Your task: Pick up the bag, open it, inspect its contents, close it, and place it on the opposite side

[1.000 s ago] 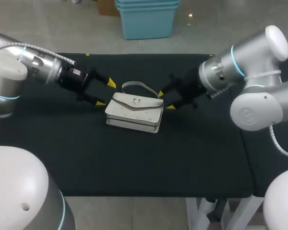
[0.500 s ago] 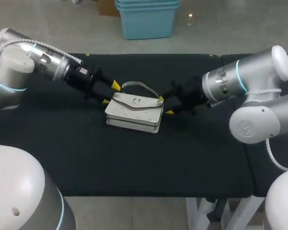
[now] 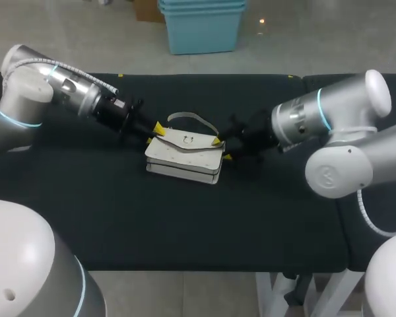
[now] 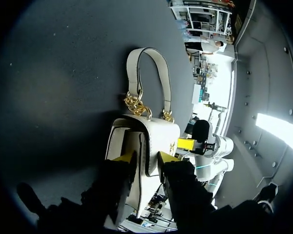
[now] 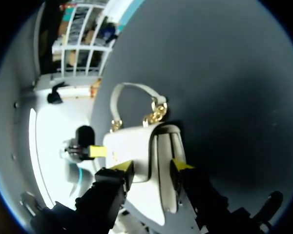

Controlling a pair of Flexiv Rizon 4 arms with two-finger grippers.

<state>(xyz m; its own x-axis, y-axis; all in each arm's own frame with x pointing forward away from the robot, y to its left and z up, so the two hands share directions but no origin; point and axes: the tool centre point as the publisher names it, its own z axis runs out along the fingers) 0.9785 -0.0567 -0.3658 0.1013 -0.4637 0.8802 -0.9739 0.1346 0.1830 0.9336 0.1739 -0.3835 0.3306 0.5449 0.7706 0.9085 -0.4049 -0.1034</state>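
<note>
A white handbag (image 3: 185,153) with a gold clasp lies flat in the middle of the black table, its handle (image 3: 188,117) lying toward the far side. My left gripper (image 3: 153,133) is at the bag's left end. In the left wrist view its yellow tips press the bag (image 4: 149,134) from both sides, just below the gold chain (image 4: 135,104). My right gripper (image 3: 223,149) is at the bag's right end. Its own view shows the fingers of this gripper (image 5: 152,165) clamped on the bag (image 5: 136,146) the same way. The flap is shut.
The black table (image 3: 185,224) stretches wide in front of the bag and to both sides. A second black surface (image 3: 383,218) adjoins it on the right, past a seam.
Both grippers have moved inward onto the bag's ends. The left fingers went from wide open to narrow on the bag. The right fingers narrowed a little. The bag stayed put.
</note>
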